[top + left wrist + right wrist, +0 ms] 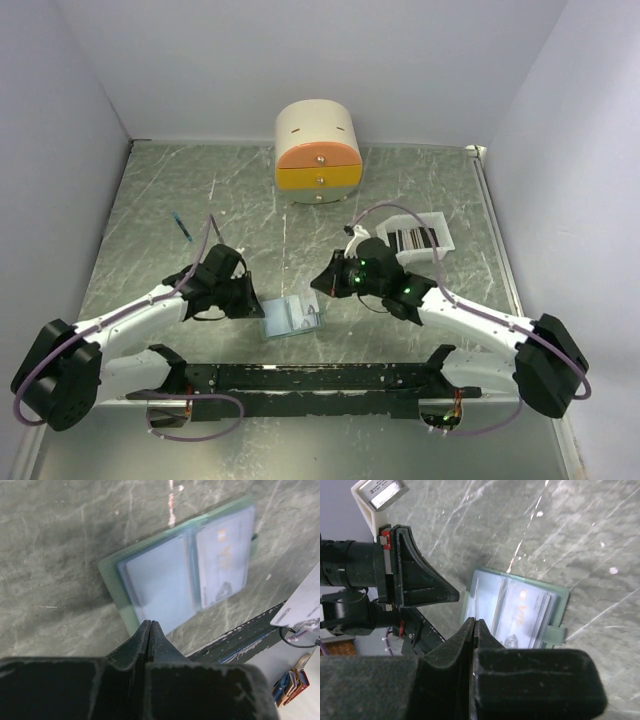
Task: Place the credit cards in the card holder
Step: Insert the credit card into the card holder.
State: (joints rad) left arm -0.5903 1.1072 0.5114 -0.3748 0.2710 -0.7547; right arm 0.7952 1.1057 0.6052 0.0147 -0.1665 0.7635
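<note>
The card holder (293, 317) lies open on the table, grey-green with pale blue pockets (160, 580). One pale credit card (222, 562) sits inside a pocket (527, 612). My left gripper (256, 300) is shut, its tips (150, 623) beside the holder's corner. My right gripper (322, 284) hangs over the other pocket, shut (475, 621) on a credit card seen edge-on as a thin pale line (476, 597). More striped credit cards (410, 238) lie in the white tray.
The white tray (440, 228) stands at the right, behind my right arm. A round cream-and-orange drawer box (318, 150) is at the back centre. A blue pen (181, 227) lies at the left. A black rail (320, 378) runs along the near edge.
</note>
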